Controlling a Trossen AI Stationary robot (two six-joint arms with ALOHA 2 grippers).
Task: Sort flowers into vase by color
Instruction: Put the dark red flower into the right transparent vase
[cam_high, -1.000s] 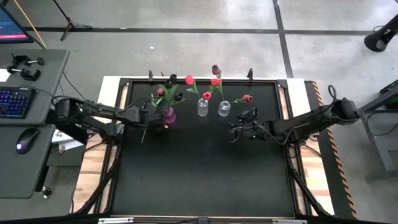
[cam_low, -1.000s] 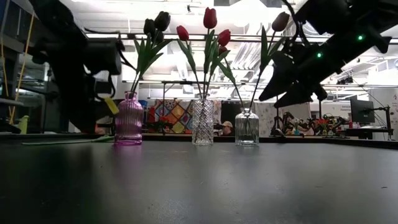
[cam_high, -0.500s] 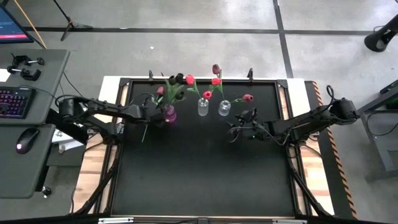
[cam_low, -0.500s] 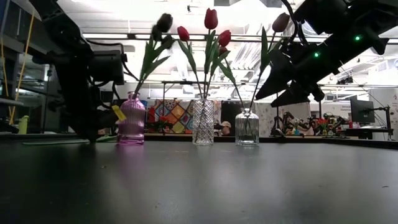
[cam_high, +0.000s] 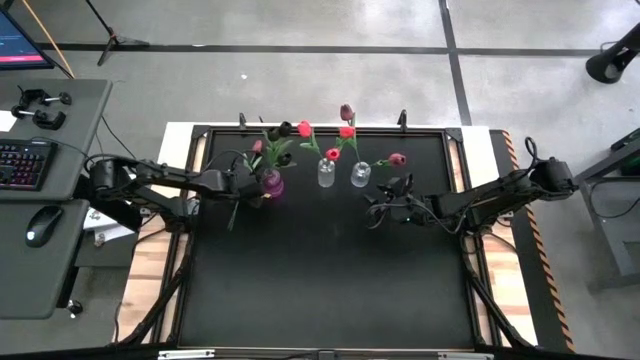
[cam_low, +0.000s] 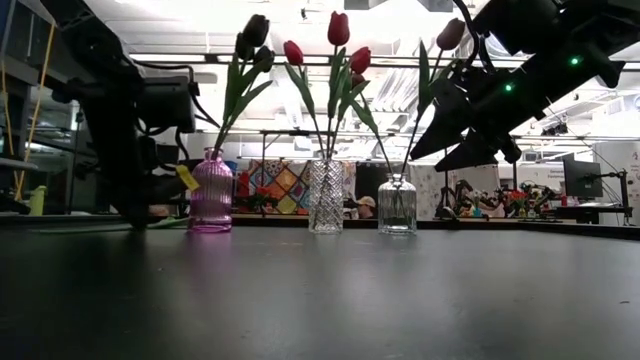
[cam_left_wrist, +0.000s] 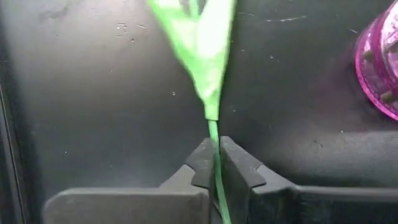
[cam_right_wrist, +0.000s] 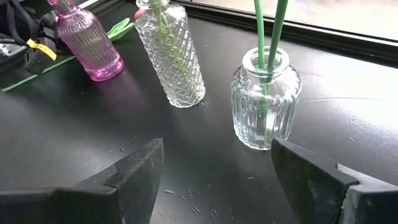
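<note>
Since the earlier frame, the left end effector (cam_high: 237, 187) has closed beside the pink vase (cam_high: 271, 184). High view: right end effector (cam_high: 378, 212) waits apart near the clear vases (cam_high: 343, 174). Low view: dark tulips (cam_low: 250, 40) stand in the pink vase. Left wrist view: fingers (cam_left_wrist: 202, 165) clamp a loose stem (cam_left_wrist: 216, 155) lying on the bench (cam_left_wrist: 93, 112); the thin stem may slip or bend on lifting.

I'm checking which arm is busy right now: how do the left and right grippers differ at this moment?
The left gripper is shut on a green flower stem lying on the table beside the pink vase; the right gripper is open and holds nothing. The left gripper is down at the table top; the right gripper hovers above it, facing the squat clear vase. Both have dark two-finger jaws and sit near the row of vases.
</note>
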